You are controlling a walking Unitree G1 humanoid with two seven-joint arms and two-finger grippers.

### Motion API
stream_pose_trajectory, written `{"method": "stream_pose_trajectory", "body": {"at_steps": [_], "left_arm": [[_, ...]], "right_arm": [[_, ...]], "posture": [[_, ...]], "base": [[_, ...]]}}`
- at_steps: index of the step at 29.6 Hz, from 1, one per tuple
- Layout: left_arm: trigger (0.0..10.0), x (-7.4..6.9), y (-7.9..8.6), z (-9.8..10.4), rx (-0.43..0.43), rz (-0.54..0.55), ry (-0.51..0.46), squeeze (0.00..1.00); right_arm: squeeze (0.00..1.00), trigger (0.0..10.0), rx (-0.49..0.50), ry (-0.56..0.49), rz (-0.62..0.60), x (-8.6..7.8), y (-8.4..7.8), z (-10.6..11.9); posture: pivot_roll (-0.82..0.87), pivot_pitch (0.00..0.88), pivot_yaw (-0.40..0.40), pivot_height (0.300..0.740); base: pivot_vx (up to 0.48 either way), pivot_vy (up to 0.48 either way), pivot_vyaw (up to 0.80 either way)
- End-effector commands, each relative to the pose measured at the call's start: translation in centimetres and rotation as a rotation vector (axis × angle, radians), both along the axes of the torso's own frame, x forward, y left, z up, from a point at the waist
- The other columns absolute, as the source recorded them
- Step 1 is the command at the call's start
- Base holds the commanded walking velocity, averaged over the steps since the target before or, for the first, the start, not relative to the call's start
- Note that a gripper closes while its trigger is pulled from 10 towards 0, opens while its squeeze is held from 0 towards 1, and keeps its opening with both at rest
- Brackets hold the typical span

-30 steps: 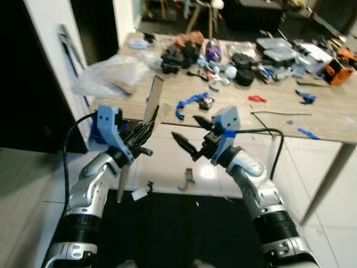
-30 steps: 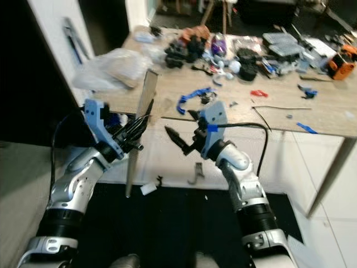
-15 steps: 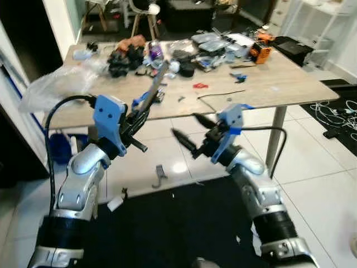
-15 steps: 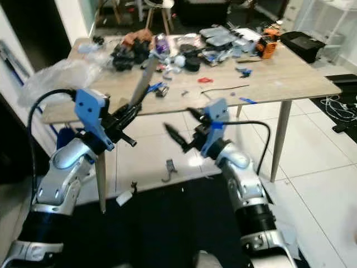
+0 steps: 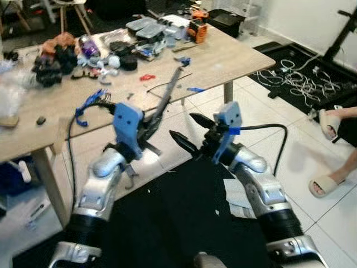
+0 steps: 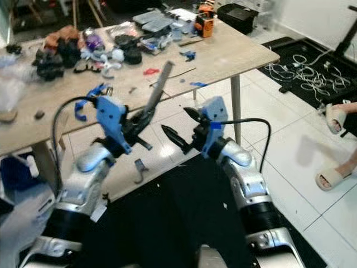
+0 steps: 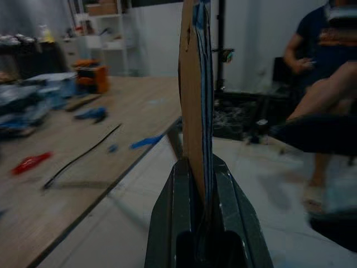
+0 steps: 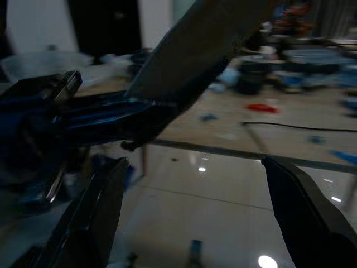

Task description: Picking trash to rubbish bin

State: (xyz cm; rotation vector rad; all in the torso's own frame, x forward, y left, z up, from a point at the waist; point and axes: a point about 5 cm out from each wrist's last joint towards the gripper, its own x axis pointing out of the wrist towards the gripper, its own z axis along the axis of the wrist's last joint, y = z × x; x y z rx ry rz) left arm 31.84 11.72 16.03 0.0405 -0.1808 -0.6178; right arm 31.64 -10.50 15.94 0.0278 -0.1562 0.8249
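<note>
Left end effector (image 5: pixel 149 124) is clamped on a flat cardboard strip (image 5: pixel 169 94), held up at centre frame and angling toward the upper right; the left wrist view shows the strip (image 7: pixel 192 100) edge-on between both fingers. Right end effector (image 5: pixel 186 133) sits just beside it at centre, jaws spread wide, holding nothing. Pick looks done; the drop is left, and no rubbish bin can be made out (so carry and release remain, by this read). Cluttered bench (image 5: pixel 234 53) fills the upper left, a person's foot in a sandal (image 5: pixel 322 184) at right edge.
</note>
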Motion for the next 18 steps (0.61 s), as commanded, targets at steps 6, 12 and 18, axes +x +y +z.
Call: {"method": "stream_pose_trajectory", "body": {"at_steps": [6, 12, 18], "left_arm": [[10.0, -0.12, -0.17, -0.23, -0.039, -0.042, 0.003, 0.00], [10.0, 0.09, -0.40, -0.30, -0.036, -0.060, 0.000, 0.00], [10.0, 0.28, 0.26, -0.79, -0.017, -0.020, -0.001, 0.00]], "right_arm": [[0.00, 10.0, 0.026, 0.012, -0.001, -0.01, -0.27, -0.14], [0.00, 10.0, 0.024, 0.010, -0.011, 0.44, -0.51, -0.09], [0.00, 10.0, 0.030, 0.011, -0.008, 0.53, -0.30, -0.11]], "posture": [[-0.02, 0.000, -0.020, 0.740], [-0.02, 0.000, -0.026, 0.740], [0.00, 0.000, -0.029, 0.740]], "base": [[0.000, 0.000, -0.80], [0.000, 0.000, -0.80], [0.000, 0.000, -0.80]]}}
